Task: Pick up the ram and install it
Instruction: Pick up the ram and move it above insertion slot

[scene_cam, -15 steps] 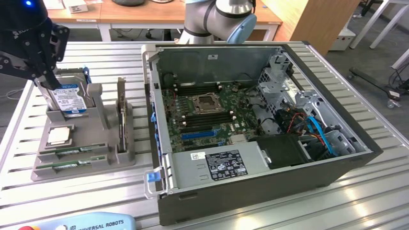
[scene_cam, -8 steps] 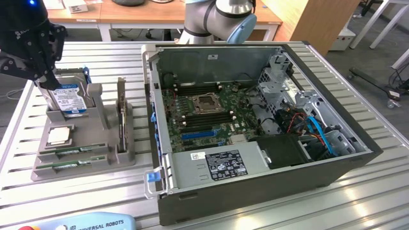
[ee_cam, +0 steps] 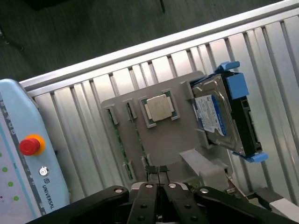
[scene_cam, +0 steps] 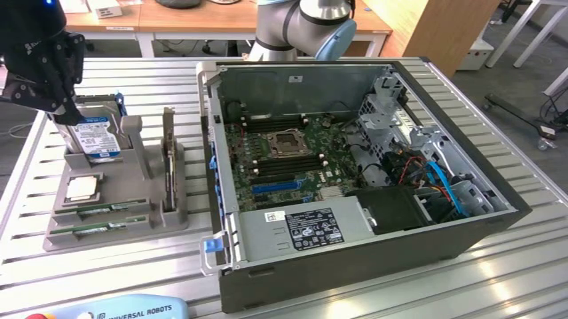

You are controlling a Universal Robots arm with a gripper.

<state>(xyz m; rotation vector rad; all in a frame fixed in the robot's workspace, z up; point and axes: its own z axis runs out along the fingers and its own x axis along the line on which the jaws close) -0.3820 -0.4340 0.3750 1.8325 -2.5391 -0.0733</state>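
The end effector (ee_cam: 157, 171) is shut tight and empty, held above the tray (scene_cam: 116, 238) by the hard drive (scene_cam: 96, 139). The ram (scene_cam: 100, 210) is seen in slots at the tray end far from the hard drive. Bare surface (scene_cam: 116, 272) is seen around the tray, and the open case (scene_cam: 355, 259) is set beside it.

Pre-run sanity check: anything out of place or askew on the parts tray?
Nothing stands out. Both ram sticks lie in slots of the tray, the processor sits flat in its pocket, and the hard drive and card stand in their holders.
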